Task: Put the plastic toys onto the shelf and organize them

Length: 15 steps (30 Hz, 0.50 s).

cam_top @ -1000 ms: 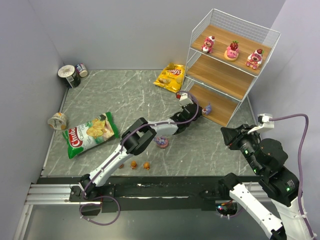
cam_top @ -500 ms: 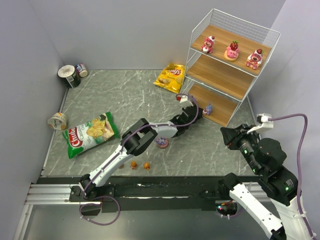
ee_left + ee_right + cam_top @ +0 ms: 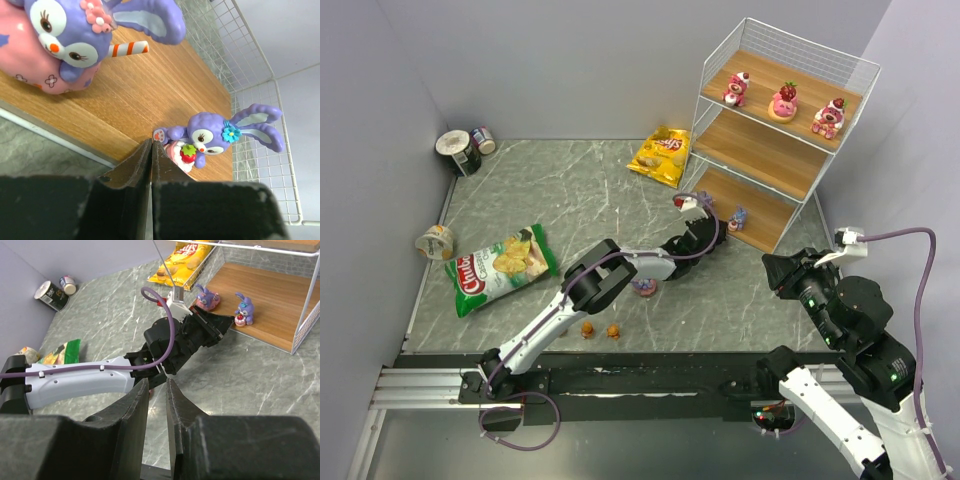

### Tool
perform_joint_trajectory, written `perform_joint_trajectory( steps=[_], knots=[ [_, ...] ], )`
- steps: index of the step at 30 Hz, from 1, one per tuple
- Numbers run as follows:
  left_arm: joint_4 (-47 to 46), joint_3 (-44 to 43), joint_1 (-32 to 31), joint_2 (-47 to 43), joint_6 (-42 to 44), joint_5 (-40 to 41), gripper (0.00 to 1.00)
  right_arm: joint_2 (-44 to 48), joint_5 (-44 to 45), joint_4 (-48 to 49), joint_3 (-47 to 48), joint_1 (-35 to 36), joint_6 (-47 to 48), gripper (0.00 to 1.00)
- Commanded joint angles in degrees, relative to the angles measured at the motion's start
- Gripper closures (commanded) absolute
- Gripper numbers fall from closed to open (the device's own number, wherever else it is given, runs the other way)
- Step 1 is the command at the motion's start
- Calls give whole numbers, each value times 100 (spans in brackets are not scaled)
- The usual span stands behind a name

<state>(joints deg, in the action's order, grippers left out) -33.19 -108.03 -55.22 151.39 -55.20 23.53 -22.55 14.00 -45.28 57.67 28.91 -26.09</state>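
Left gripper, pinched together and empty, faces the shelf; the floor's purple bunny figurine lies behind it, beside its own forearm.

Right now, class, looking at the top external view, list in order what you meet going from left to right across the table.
tipped-over can → green chip bag → orange toys → yellow chip bag → shelf

1. The upper purple rabbit runs off the top and left edges of my left wrist view.
2. My left pincer hides part of the lower rabbit at its base.
3. From above, my left arm overlaps a purple toy on the counter.
4. The orange toys are too small to make out.
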Motion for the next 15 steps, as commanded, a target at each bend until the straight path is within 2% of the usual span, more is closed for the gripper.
perform_joint_trajectory(
  steps=[1,6,12,15],
  knots=[
    [295,229,-50,-338,-8,222,88,75,112,133,-28,27,-2,72],
    [366,781,-59,-768,-131,590,85,31,94,46,-28,19,-54,71],
    [146,1722,-120,-1726,17,776,80,-31,-46,-25,-28,27,-160,69],
    [530,2100,-173,-2514,44,916,71,-66,-125,-104,-54,19,-186,58]
  ],
)
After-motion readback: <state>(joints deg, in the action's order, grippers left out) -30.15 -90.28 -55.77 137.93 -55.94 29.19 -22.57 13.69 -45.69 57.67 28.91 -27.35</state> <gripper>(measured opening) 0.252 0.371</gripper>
